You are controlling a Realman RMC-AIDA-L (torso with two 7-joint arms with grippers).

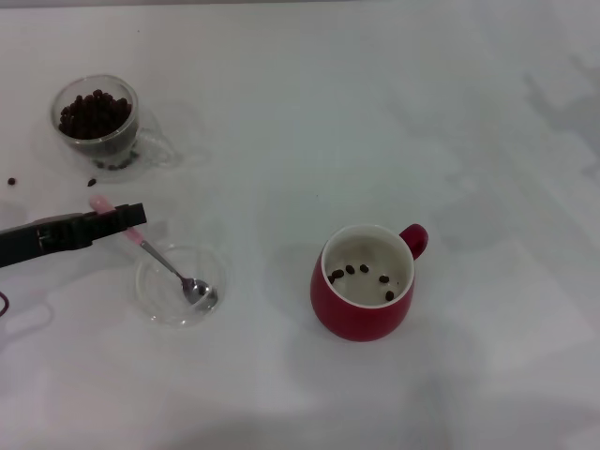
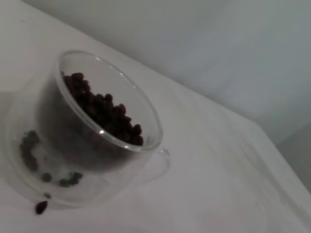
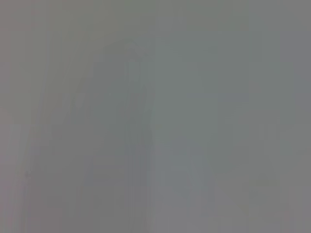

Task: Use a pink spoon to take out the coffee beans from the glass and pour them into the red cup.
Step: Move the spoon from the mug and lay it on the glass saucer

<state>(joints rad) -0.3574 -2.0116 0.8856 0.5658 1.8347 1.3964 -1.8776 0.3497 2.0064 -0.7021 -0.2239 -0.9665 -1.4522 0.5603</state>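
Plain white table (image 1: pixel 375 112). On it sit the glass (image 1: pixel 97 122), a shallow clear dish (image 1: pixel 180 285) and the red cup (image 1: pixel 364 283). A couple of stray beans (image 1: pixel 11 181) lie beside the glass.

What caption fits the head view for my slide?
Left gripper holds pink spoon over a glass dish; coffee beans dot the red cup.

black left gripper (image 1: pixel 131 217) on pale pink spoon handle (image 1: pixel 101 203); beyond it, dark brown coffee beans (image 1: pixel 94 114) in clear glass (image 1: pixel 95 122); off its tip, red cup (image 1: pixel 366 281), cream inside.
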